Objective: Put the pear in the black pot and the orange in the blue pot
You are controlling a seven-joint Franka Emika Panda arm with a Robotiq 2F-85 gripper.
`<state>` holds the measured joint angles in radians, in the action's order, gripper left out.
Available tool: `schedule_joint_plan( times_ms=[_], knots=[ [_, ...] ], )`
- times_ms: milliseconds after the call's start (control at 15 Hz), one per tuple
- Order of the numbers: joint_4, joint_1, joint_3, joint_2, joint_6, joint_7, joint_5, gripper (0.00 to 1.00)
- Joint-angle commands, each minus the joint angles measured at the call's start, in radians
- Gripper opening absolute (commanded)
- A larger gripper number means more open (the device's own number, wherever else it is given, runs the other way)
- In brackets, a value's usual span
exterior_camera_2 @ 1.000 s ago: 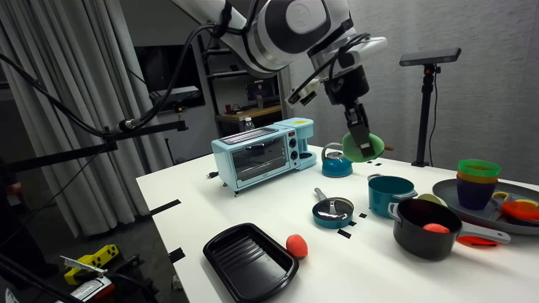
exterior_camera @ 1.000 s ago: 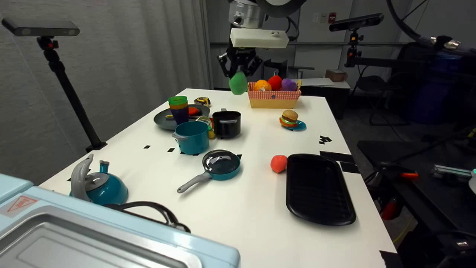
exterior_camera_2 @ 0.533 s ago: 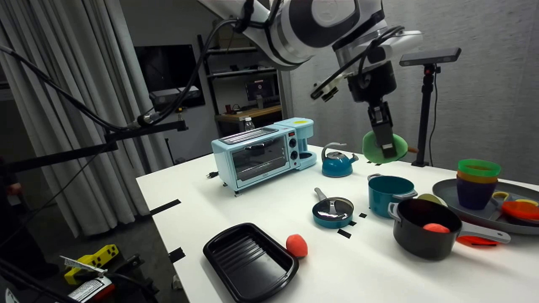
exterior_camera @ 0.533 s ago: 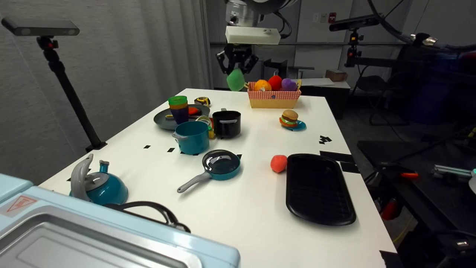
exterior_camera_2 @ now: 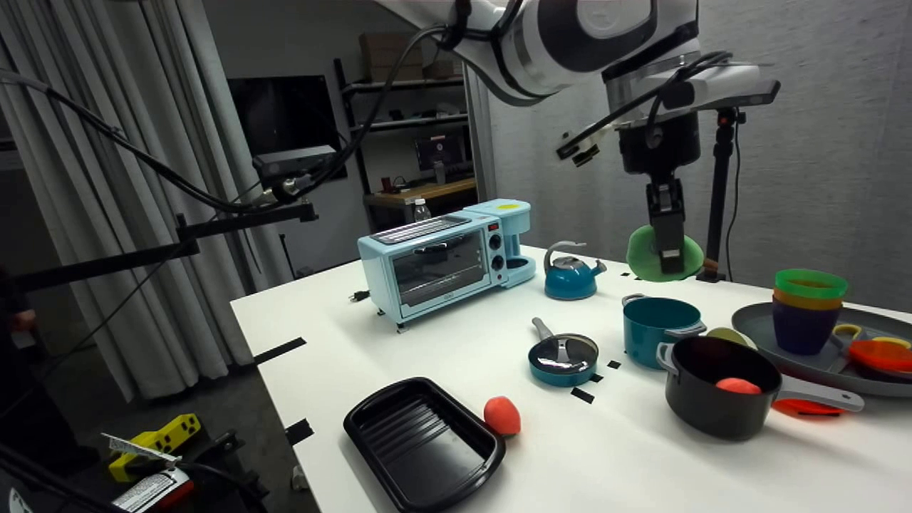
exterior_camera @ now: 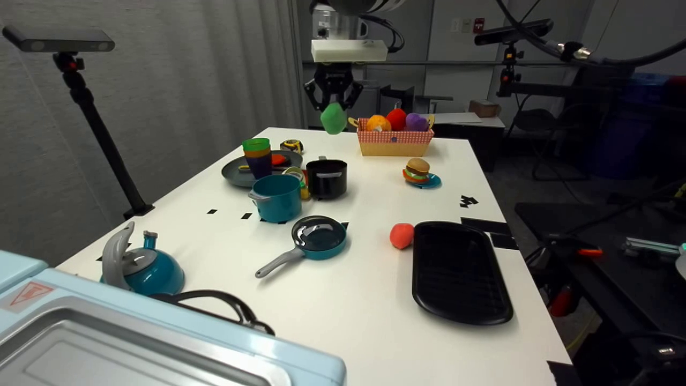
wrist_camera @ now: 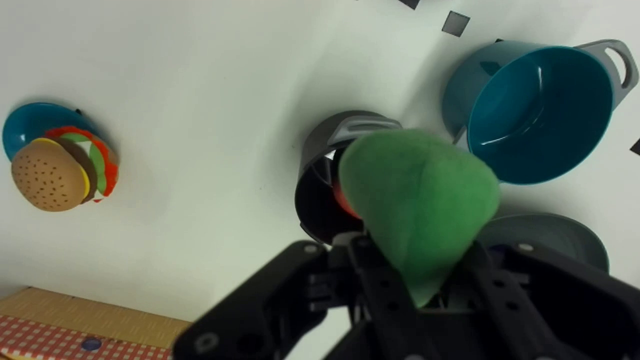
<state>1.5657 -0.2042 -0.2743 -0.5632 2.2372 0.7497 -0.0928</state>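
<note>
Your gripper [exterior_camera_2: 669, 255] is clamped around the green pear [wrist_camera: 419, 195] and holds it aloft over the white table [exterior_camera_2: 613, 456]; in the wrist view the pear, somewhat blurred, hides part of the black pot [exterior_camera_2: 712, 410], though from these angles you can't fairly judge whether it hangs right above that pot; inside the black pot you can make out a red object [exterior_camera_2: 738, 385]; the blue pot [exterior_camera_2: 650, 335] stands upright just beside the black one, and stacked cups [exterior_camera_2: 805, 331] stand on a grey dish [exterior_camera_2: 752, 325] near both; your orange [exterior_camera: 377, 121] sits in the basket [exterior_camera: 394, 148], with a red ball [exterior_camera: 396, 119] and a purple toy [exterior_camera: 416, 123] beside it; well apart from the basket, you have a black tray [exterior_camera_2: 427, 442] with a red lump [exterior_camera_2: 502, 416] just beside its rim; a lidded pan [exterior_camera_2: 563, 362] rests between that tray and the blue pot.
</note>
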Motion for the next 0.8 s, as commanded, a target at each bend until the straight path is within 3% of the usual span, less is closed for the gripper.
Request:
schedule_joint_plan(
  times_ms=[0, 733],
  knots=[
    [-0.125, -0.026, 0.002, -0.081, -0.032, -0.002, -0.010, 0.04],
    [-0.229, -0.019, -0.027, -0.161, -0.016, 0.094, 0.003, 0.04]
  ],
)
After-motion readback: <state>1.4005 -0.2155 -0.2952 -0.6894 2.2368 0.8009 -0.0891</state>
